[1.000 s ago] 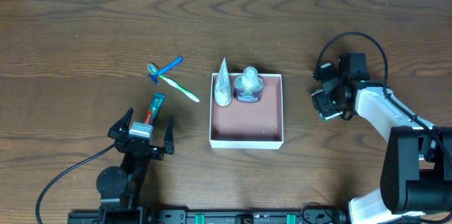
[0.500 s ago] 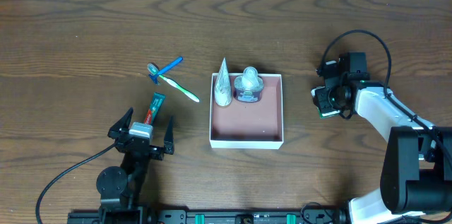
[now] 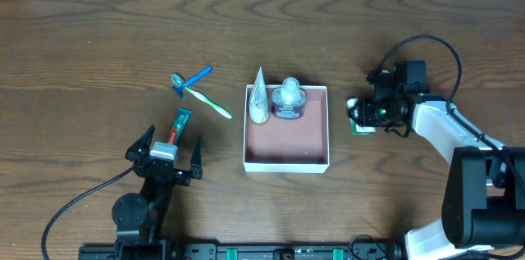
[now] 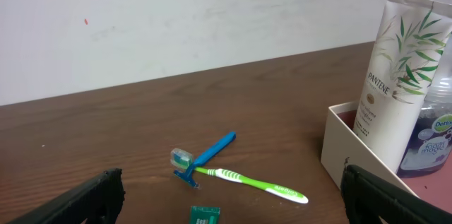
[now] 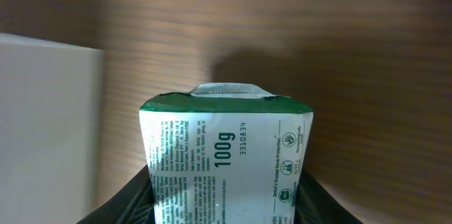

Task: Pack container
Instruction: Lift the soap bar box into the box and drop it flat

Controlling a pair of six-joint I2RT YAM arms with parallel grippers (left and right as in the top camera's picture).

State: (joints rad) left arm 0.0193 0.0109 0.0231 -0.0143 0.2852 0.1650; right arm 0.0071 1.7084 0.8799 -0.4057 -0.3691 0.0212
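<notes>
2 toiletries already stand in the container (image 3: 287, 143), which sits mid-table, a little nearer the arms' edge than the far edge. a white pantene tube (image 3: 259, 96) stands at its far-left corner, and a bottle of violet liquid (image 3: 288, 100) stands beside that against the far wall. your right gripper (image 3: 367, 115) is closed on a green-and-white pack (image 3: 356, 120) marked 100g, just off the container's right wall, toward the right edge of the table (image 3: 98, 30). your right wrist view shows the pack between the dark fingers (image 5: 120, 203). your left gripper (image 3: 171, 143) stands wide and holds nothing, near the arms' edge, left of the container. a small red-and-green tube (image 3: 178, 125) lies on the table, well below those open tips. further toward the far edge, a green toothbrush (image 3: 209, 104) and a blue razor (image 3: 193, 78) lie touching at 1 end.
</notes>
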